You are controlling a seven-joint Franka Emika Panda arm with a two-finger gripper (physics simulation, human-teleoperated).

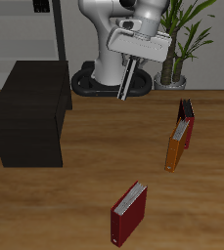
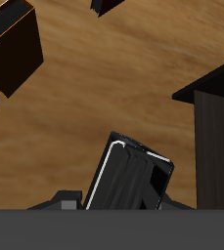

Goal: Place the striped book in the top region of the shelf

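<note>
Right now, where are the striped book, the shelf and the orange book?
striped book [image 2: 133, 181], wrist view, on its dark cover.
shelf [image 1: 30, 93], exterior view, on its flat top.
orange book [image 1: 174, 146], exterior view, on its cover.

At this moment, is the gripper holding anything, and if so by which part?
Yes: the gripper holds the striped book by its upper edge; the book hangs below the fingers, above the table, clear of the shelf.
</note>
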